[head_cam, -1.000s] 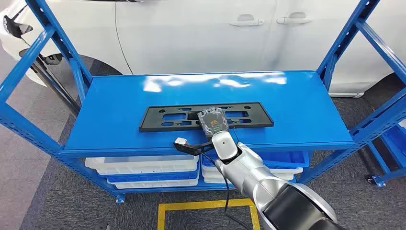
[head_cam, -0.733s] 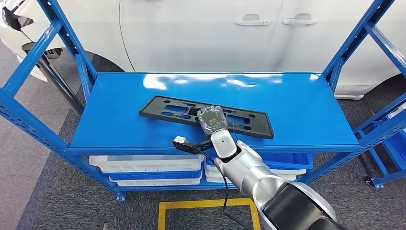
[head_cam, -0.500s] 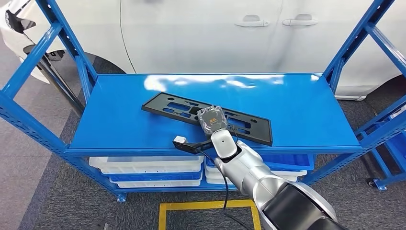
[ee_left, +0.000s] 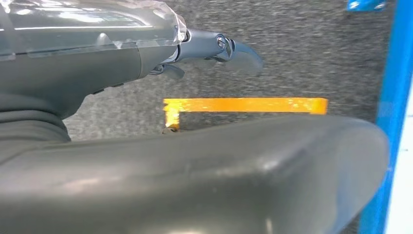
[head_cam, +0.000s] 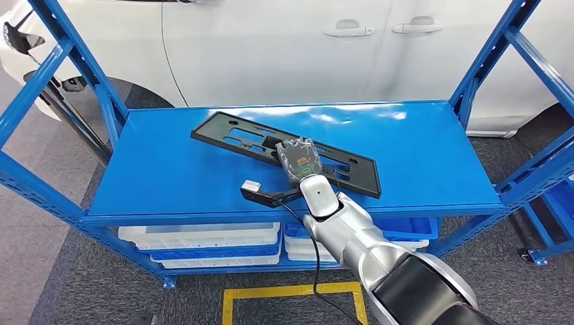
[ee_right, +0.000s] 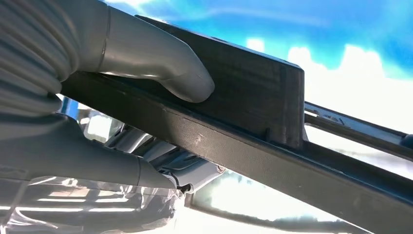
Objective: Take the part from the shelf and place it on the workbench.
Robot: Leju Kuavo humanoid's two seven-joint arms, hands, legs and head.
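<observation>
One black part (head_cam: 284,153), a long flat frame with cut-outs, is held skewed above the top of the blue shelf (head_cam: 169,169), far end angled toward the white car (head_cam: 271,47) behind the shelf. Right hand (head_cam: 300,162) grips the part near its middle; thumb beneath, fingers on the upper face. Left hand (ee_left: 97,44) hangs over grey floor by one yellow floor marking (ee_left: 243,105), fingers (ee_left: 229,48) loosely curled, holding nothing. Several white and blue bins (head_cam: 203,240) on the shelf's lower level.
</observation>
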